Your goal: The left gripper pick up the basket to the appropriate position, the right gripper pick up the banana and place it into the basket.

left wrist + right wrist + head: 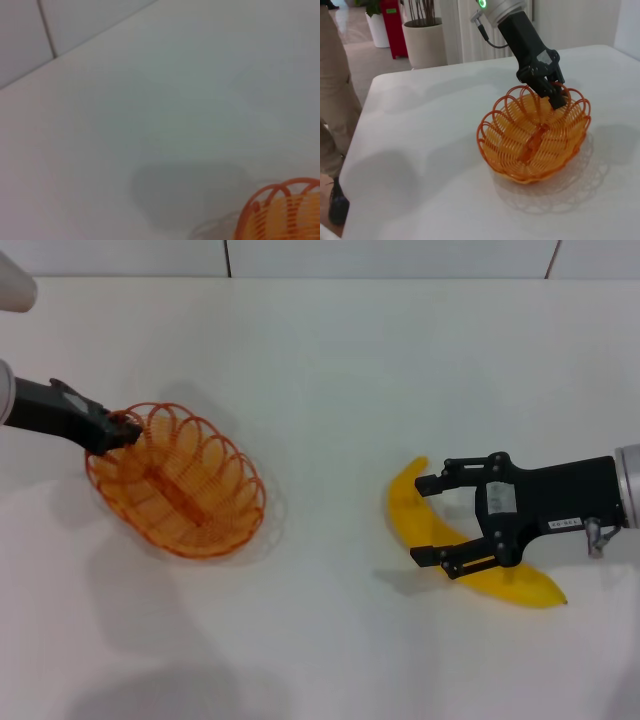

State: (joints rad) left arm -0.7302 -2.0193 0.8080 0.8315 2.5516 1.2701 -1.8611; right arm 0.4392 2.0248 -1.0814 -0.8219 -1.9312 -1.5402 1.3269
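The basket [178, 480], a shallow oval of looped orange wire with a scalloped rim, holds nothing and sits tilted on the white counter [330, 370], its far-left rim pinched in the closed left end effector [122, 430]. Well to its right lies the smooth, curved yellow banana [470, 555], its middle hidden beneath the right end effector [437, 522], whose fingers spread wide open, gripping nothing.
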